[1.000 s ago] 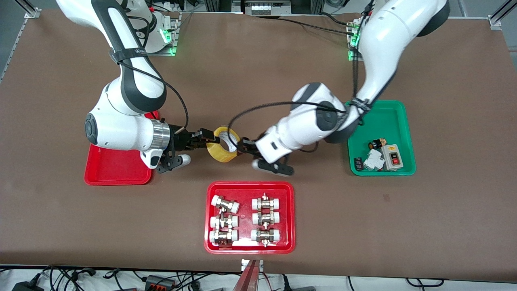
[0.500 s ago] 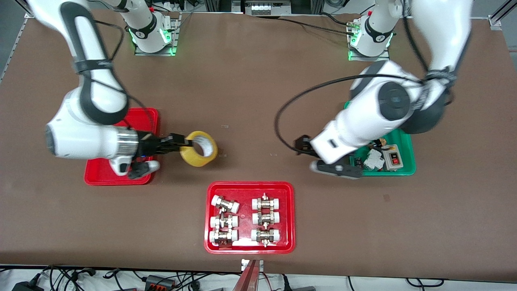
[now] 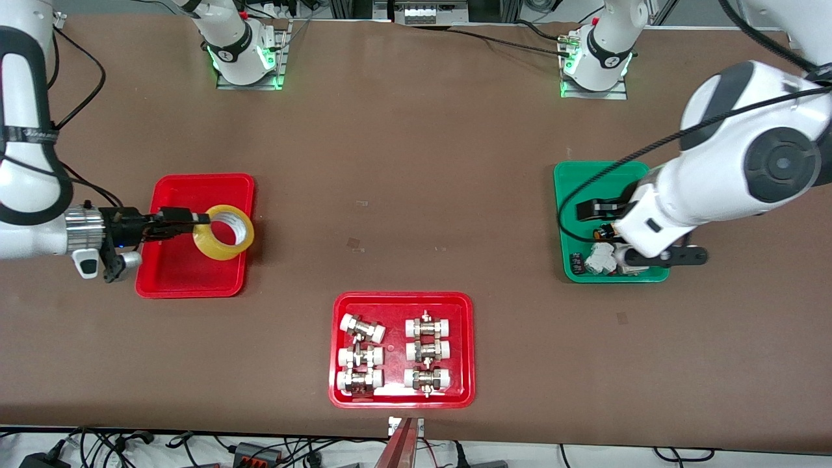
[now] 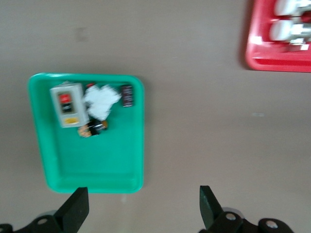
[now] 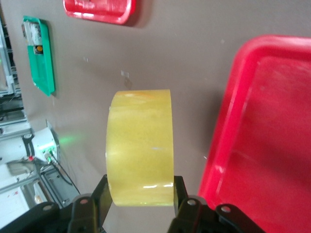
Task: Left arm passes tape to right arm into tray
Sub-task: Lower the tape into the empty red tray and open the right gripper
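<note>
The tape roll [image 3: 223, 241] was held in the right pincer [image 3: 185, 221] over the plain red tray [image 3: 170, 273]. The left pincer [image 4: 142, 209], spread wide, was positioned over the green tray [image 3: 577, 179] containing a switch box [image 4: 68, 104] and small parts.

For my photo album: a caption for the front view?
Right gripper carries yellow tape over the red tray.

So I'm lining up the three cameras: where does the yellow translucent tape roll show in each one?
Front view: yellow translucent tape roll in the right gripper, over the plain red plastic tray.
Left wrist view: not in it.
Right wrist view: roll edge-on between the fingers.
Shared landmark: green plastic tray.
</note>
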`<control>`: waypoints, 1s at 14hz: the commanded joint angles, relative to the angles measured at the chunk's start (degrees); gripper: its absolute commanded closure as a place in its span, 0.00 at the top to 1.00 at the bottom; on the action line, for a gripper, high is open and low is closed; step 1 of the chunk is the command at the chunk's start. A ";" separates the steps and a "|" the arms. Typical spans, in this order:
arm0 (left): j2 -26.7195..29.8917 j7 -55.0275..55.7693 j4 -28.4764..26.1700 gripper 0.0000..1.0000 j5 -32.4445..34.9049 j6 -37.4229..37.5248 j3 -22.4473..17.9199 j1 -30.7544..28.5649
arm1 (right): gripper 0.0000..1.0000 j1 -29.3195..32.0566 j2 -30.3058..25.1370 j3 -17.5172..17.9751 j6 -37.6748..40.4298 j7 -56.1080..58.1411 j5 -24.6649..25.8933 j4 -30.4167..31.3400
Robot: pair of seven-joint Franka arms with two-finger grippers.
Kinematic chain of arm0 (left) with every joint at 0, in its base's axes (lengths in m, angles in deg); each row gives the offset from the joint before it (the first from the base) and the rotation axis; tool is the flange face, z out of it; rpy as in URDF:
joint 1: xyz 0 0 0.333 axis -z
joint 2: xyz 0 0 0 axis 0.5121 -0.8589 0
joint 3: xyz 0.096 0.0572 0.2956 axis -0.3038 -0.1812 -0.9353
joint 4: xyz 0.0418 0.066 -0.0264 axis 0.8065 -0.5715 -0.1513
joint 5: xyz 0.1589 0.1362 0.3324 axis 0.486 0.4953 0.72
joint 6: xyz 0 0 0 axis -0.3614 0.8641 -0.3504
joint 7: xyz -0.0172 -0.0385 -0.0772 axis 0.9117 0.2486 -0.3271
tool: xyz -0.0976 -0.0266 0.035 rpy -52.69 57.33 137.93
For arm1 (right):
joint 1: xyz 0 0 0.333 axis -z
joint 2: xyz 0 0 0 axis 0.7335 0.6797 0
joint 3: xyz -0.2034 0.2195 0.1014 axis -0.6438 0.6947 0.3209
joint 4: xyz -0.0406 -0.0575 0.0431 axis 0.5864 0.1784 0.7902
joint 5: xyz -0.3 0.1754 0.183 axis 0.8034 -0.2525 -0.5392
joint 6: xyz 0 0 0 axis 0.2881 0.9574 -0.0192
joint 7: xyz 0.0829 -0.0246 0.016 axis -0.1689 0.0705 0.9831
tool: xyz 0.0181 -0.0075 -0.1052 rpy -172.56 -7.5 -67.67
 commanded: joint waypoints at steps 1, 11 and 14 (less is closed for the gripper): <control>1.97 -0.65 -1.14 1.00 3.38 1.55 -0.03 -2.22 | 0.00 4.49 3.82 1.09 2.78 7.20 0.19 -0.49; 5.13 -10.23 -2.46 1.00 3.83 1.72 -0.82 -3.55 | 0.23 9.86 12.97 1.09 1.82 22.24 2.38 -1.10; 5.04 -11.89 -2.28 1.00 3.04 1.72 -0.55 -6.18 | 1.00 9.34 12.97 1.18 -2.74 24.87 5.98 -1.02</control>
